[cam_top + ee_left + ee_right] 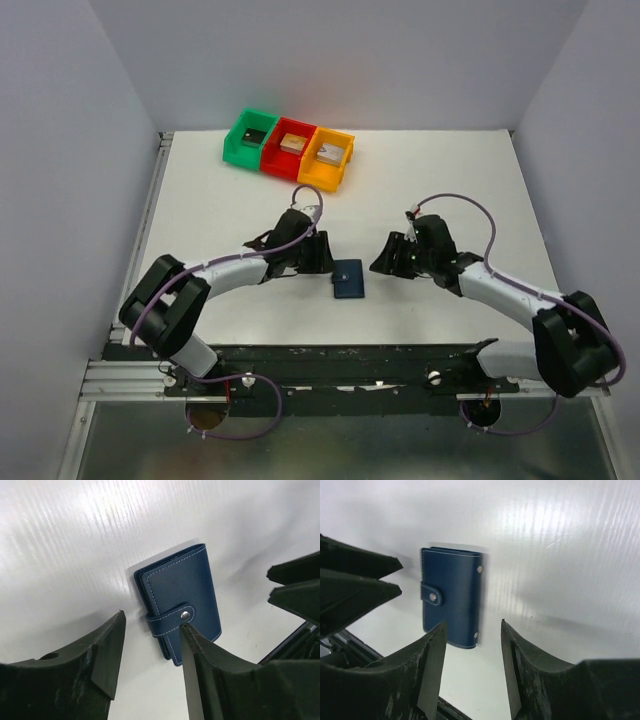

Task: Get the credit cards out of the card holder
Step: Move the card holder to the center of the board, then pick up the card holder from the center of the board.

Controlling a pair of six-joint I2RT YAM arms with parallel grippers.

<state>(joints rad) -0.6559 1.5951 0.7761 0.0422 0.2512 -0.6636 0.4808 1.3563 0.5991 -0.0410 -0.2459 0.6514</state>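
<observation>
- At the near edge of the tabletop [450,180] both arms are bolted side by side; each is bent at the elbow and reached inward toward the middle, with the forearm carried low
- The card holder [348,279] is laid flat on the tabletop a little beyond the bases, between the two pincers; it is folded shut, and its strap is snapped down over the front cover
- Its long axis is run roughly near to far, with a slight tilt; the strap edge is turned toward the left arm and the riveted spine toward the right arm
- The left pincer [325,262] is held just beside the holder's left edge, fingers spread and nothing gripped; in the left wrist view one fingertip is seen overlapping a corner of the holder, though contact cannot be told
- The right pincer [382,262] is pointed at the holder from the right, a strip of tabletop left between them, fingers likewise spread around nothing
- Toward the far left, well apart from the holder, a green bin [236,150], a red bin [280,165] and an orange bin [322,180] are set touching in a row, a small block seen in each
</observation>
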